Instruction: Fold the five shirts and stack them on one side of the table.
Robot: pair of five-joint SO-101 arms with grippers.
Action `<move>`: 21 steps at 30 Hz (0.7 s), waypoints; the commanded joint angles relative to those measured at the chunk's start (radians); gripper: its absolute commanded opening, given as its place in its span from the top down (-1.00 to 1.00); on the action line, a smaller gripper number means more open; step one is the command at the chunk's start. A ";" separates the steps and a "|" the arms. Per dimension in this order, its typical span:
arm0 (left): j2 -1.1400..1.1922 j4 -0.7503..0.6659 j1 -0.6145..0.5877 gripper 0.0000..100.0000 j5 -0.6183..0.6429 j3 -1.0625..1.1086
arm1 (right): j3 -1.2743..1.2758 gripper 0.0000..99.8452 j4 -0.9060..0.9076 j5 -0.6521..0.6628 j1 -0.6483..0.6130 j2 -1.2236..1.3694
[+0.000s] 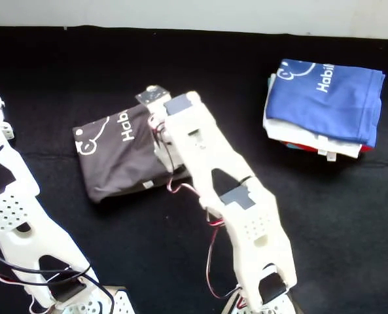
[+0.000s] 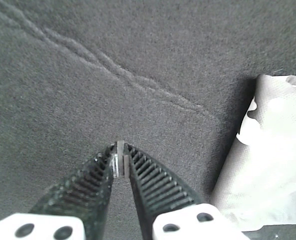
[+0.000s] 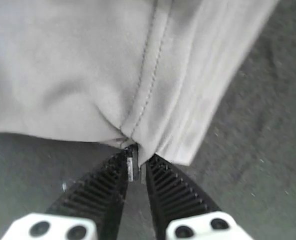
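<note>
A dark grey folded shirt with white print lies left of the table's middle. My right gripper sits at its right edge, shut on the fabric; in the right wrist view the fingertips pinch the shirt's hem fold. A stack of folded shirts stands at the back right, with a blue shirt on top, a white one under it and a red edge below. My left gripper is shut on nothing above the black cloth, and its arm stands at the table's left edge.
The black tablecloth covers the whole table and shows a long wrinkle in the left wrist view. The dark grey shirt lies beside the left gripper. The right arm's body stretches from the front edge across the middle.
</note>
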 commanded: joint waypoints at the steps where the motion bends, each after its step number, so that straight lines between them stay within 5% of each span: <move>1: -0.012 0.011 -0.001 0.98 0.006 -0.035 | -0.010 0.99 0.053 0.017 0.056 -0.128; 7: -0.013 0.011 0.001 0.98 0.006 -0.038 | 0.002 0.99 0.065 0.114 0.122 -0.165; 21: -0.018 0.011 0.002 0.98 0.008 -0.039 | 0.068 0.99 0.007 0.120 0.131 -0.056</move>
